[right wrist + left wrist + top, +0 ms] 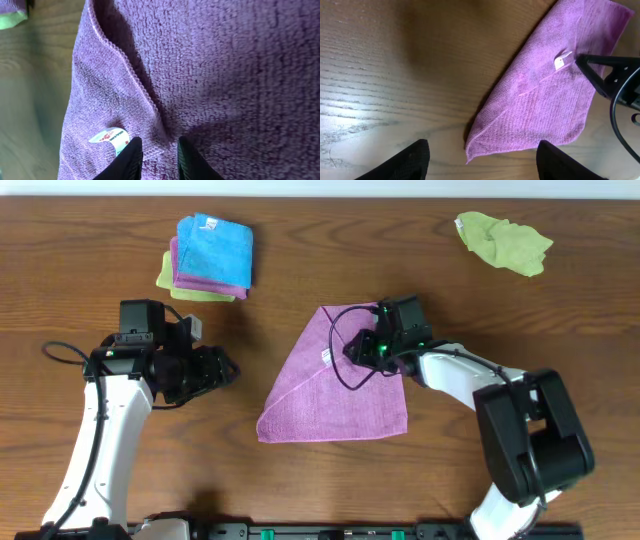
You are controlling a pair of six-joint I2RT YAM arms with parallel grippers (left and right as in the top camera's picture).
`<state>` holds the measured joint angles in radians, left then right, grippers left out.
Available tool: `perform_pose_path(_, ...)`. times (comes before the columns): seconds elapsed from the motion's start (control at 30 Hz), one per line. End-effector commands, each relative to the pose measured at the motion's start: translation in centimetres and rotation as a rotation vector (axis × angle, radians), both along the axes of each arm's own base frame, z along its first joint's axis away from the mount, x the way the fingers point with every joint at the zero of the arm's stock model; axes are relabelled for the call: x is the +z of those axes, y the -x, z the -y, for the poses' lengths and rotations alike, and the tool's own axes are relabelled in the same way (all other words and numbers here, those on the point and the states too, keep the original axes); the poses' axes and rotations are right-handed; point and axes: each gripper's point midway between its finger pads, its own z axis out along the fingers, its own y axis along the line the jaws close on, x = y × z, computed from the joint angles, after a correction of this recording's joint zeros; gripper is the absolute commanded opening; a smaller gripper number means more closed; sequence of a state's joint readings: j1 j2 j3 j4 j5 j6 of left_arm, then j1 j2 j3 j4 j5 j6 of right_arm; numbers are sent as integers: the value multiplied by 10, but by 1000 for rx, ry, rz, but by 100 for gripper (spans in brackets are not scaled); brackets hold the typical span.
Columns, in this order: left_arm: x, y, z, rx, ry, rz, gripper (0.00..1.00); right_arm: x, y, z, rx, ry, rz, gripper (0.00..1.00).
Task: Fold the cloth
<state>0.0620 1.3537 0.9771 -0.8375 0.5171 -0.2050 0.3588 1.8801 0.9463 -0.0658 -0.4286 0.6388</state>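
Observation:
The purple cloth (pixel 335 400) lies on the wooden table at centre, folded into a rough triangle with its point at the back. It also shows in the left wrist view (pixel 540 105) and the right wrist view (pixel 225 60). Its white tag (pixel 326 357) (pixel 109 137) faces up. My right gripper (pixel 356 350) (pixel 160 145) rests on the cloth beside the tag, its fingers still slightly apart, not yet closed on the cloth. My left gripper (pixel 228 370) (pixel 482 147) is open and empty, just left of the cloth's near-left corner.
A stack of folded cloths (pixel 210 255), blue over purple over lime-green, sits at the back left. A crumpled lime-green cloth (pixel 503 238) lies at the back right. A black cable loop (pixel 345 370) from the right arm hangs over the cloth.

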Motion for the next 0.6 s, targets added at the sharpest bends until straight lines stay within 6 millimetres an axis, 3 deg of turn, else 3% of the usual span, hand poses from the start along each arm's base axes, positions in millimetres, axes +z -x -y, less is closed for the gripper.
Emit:
perform_pose_path(0.0,10,-5,-1,-9,1,39,70,14,-4,-10,27,2,49,24)
perform_pose_path(0.57,10,-6,-1,-9,1,39,70,11,-2,-12,20,33,55,25)
